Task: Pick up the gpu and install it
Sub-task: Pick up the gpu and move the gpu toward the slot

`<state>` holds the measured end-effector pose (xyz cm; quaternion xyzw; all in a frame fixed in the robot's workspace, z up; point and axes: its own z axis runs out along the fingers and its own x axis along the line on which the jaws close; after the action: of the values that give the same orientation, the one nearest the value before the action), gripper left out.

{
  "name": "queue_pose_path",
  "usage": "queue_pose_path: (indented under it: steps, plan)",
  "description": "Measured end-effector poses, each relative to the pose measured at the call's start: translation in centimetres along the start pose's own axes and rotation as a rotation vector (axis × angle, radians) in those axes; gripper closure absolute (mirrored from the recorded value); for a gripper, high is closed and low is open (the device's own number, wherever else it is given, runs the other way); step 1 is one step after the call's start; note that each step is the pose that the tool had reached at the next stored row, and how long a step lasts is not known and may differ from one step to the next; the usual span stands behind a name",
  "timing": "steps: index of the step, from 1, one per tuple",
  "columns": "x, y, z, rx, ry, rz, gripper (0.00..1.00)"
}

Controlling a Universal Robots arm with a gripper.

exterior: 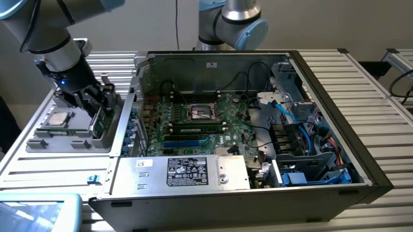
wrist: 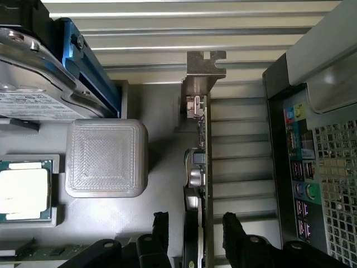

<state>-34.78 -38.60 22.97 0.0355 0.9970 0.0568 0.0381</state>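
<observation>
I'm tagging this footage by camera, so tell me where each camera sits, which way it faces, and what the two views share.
Exterior view: off the arm, raised, looking down on the open computer case and grey tray; the arm and gripper show over the tray.
Wrist view: on the wrist, looking down past the black fingers, open either side of the upright gpu.
Shared: gripper, gpu, tray, processor chip.
</observation>
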Motion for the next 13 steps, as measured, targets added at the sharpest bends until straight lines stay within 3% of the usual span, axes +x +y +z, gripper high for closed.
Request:
queue_pose_path:
  steps: [13]
  plan:
    - [-0.07, 0.07, 0.82, 0.0001, -0.0018, 0.000, 0.48]
